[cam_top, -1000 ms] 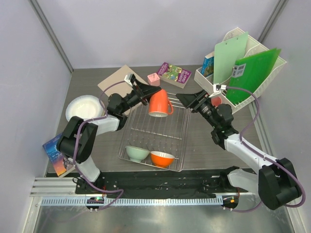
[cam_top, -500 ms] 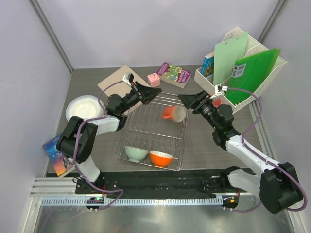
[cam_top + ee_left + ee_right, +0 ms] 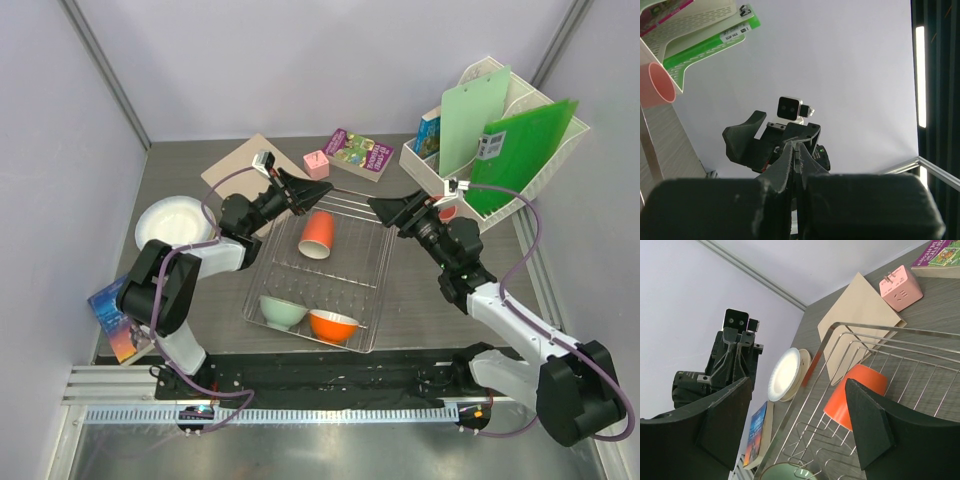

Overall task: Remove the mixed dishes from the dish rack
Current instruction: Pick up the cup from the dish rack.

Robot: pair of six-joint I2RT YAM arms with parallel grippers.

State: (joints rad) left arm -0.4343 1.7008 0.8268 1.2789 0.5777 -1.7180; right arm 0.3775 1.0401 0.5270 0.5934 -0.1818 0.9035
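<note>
seeing orange cup (image 3: pixel 316 234) sideways in dish rack (image 3: pixel 372 290); we read left gripper (image 3: pixel 324 190) clenched empty, right gripper (image 3: pixel 374 204) spread, perhaps to grab it.

One orange cup (image 3: pixel 317 234), one mint-green bowl (image 3: pixel 283 313), one orange bowl (image 3: pixel 335 325), one dish rack (image 3: pixel 352 282)

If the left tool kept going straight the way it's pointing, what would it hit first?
Most likely the right tool: the left tool, shut, points almost straight at it above the far end of the rack. Their heights are hard to compare.
</note>
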